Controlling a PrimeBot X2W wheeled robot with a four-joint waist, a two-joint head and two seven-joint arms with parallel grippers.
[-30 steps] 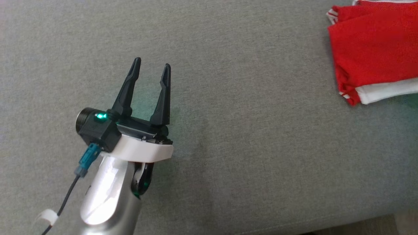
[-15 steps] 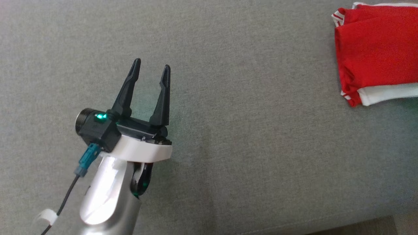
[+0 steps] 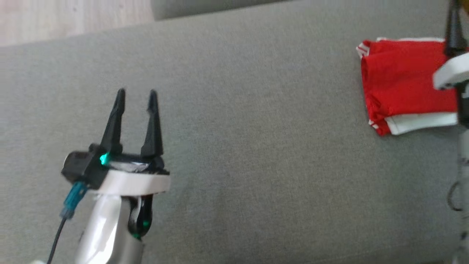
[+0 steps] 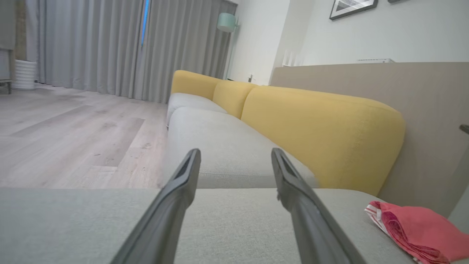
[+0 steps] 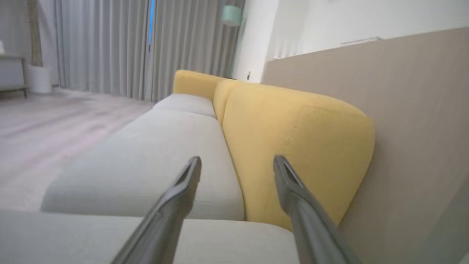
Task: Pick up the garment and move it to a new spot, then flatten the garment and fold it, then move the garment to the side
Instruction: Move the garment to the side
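Two sets of dark tapered fingers are standing apart, empty: left gripper (image 3: 136,92) and right gripper (image 5: 237,158). The folded red fabric garment with white trim (image 3: 403,88) is lying on the grey woven sofa cushion (image 3: 256,146), well apart from the left gripper.

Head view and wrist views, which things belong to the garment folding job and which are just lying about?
Job: folded red garment with white trim; grey seat cushion beneath it; left gripper, jaws open; right gripper, jaws open.
Lying about: yellow back cushions; grey curtains; wood floor; framed picture; lamp.
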